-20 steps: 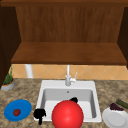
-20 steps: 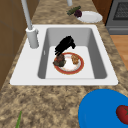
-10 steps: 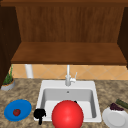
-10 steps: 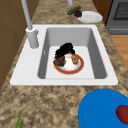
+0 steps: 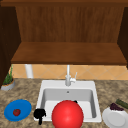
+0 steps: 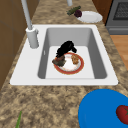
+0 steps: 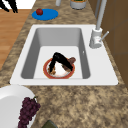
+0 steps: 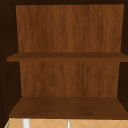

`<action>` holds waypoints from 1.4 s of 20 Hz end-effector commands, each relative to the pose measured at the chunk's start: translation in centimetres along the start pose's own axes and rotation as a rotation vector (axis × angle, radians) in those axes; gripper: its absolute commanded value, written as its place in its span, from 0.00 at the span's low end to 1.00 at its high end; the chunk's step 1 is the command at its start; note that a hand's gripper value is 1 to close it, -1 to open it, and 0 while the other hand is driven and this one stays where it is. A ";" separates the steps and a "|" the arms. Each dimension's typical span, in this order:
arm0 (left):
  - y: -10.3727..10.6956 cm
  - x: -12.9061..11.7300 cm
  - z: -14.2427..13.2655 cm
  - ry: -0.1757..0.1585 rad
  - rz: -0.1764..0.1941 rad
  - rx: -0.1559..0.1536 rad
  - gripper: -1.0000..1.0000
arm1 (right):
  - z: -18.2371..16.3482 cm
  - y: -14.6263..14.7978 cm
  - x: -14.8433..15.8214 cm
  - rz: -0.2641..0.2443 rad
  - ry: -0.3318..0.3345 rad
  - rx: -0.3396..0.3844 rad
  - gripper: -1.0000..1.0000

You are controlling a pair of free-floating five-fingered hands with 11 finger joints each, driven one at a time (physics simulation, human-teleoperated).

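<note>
Down in the sink [image 6: 100,62], right hand [image 6: 65,48] angled over red-rimmed plate [image 6: 78,65], fingers curled on food [image 6: 59,60].

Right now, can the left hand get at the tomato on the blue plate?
Probably yes: the left hand hangs just beside the blue plate, at the front left corner of the sink, and nothing stands between it and the tomato.

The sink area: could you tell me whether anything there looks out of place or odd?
Yes: a red-rimmed plate with food on it lies on the floor of the sink, an unusual spot for a filled plate. The right hand reaches down onto it. The left hand hangs at the sink's front left corner.
</note>
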 end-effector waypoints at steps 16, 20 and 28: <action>0.0 0.0 0.0 0.000 0.000 0.000 0.50 | -0.5 -4.2 -0.2 -0.121 -0.065 -0.044 0.00; 0.0 0.0 0.0 0.000 0.000 0.000 0.50 | -1.7 -2.8 -0.8 -0.180 -0.072 -0.130 0.00; 0.0 0.0 0.0 0.000 0.000 0.000 0.50 | -4.6 0.1 -1.5 -0.238 -0.088 -0.174 0.00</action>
